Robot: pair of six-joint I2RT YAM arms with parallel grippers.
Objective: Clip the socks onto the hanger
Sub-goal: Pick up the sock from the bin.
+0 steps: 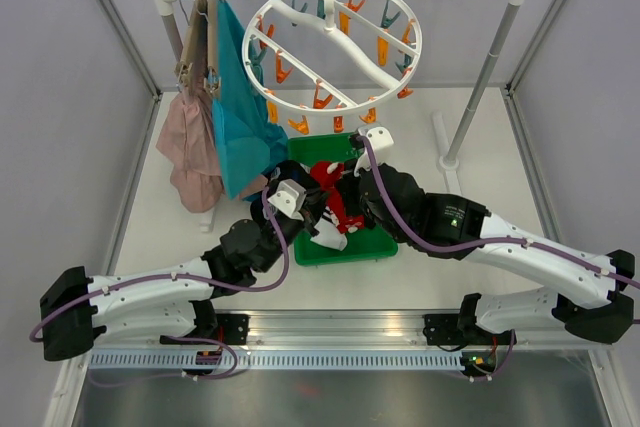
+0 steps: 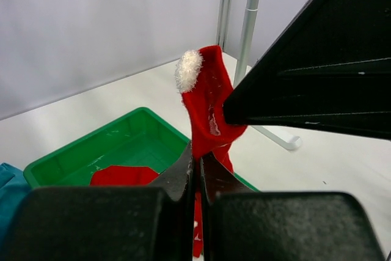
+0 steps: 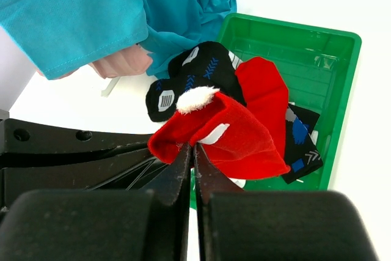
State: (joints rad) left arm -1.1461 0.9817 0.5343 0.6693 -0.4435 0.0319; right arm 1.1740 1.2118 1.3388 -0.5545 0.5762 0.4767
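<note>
Both grippers hold one red sock [image 1: 328, 179] with a white fluffy end above the green tray [image 1: 370, 245]. My left gripper [image 2: 197, 163] is shut on the lower part of this red sock [image 2: 204, 108], which stands up from the jaws. My right gripper [image 3: 194, 154] is shut on a fold of the same red sock [image 3: 235, 132]. In the tray lie another red sock [image 3: 266, 87] and black socks with blue and white marks [image 3: 195, 74]. The hanger [image 1: 347, 48], a white ring with orange and teal clips, hangs from the rail behind the tray.
A teal cloth [image 1: 240, 117] and a pink garment [image 1: 190, 142] hang at the left of the rail, close to the tray's back left corner. The rail's right post [image 1: 480, 77] stands on the table at the back right.
</note>
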